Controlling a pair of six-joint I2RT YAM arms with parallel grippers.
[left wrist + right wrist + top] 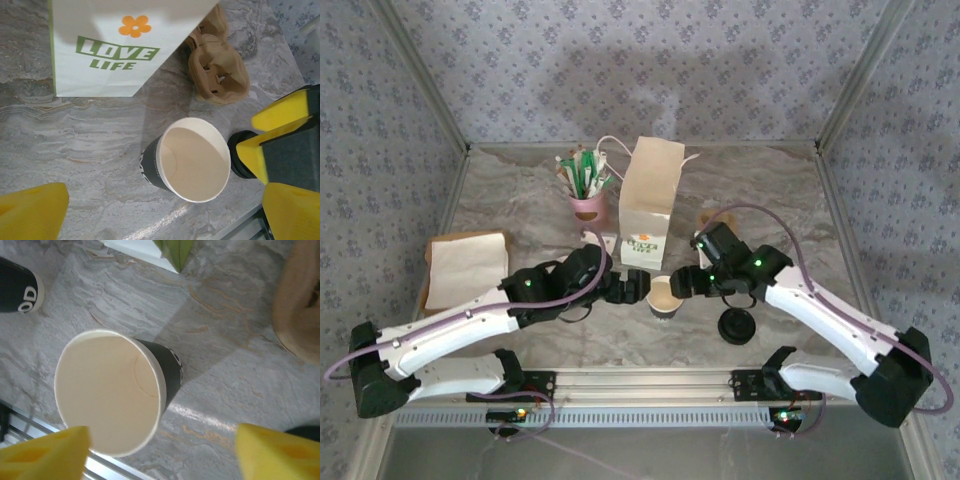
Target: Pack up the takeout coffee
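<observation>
**Two open grippers flank an uncovered cup**

Top external: Low in the middle of the frame, the paper cup [665,297] of the takeout coffee stands upright on the marbled table [520,200], its cream inside showing. Its black lid [735,326] lies flat to the lower right, apart from the cup. The left gripper [640,288] sits just left of the cup and the right gripper [684,283] just right of it. Above the cup stands the white bag [652,195]. A pink holder of stirrers [587,205] is left of the bag and a cardboard carrier [713,218] is right of it. A napkin stack [467,265] lies toward the left edge.

Left wrist: The cup [192,160] is right of centre, dark-walled with a white rim. The left gripper's yellow fingers [30,212] sit in the bottom corners, spread wide and holding nothing. The bag [100,50], printed "LOVE LIFE", is at upper left and the carrier [217,70] at upper right. The right gripper [249,135] enters from the right edge, its jaws parted and its tips just beside the cup's rim.

Right wrist: The cup [107,390] is left of centre. The right gripper's fingers [45,455] occupy the bottom corners, far apart. The lower-left one overlaps the rim in the picture, but contact cannot be told. The lower-right one is well clear of the cup, so nothing is clamped.
</observation>
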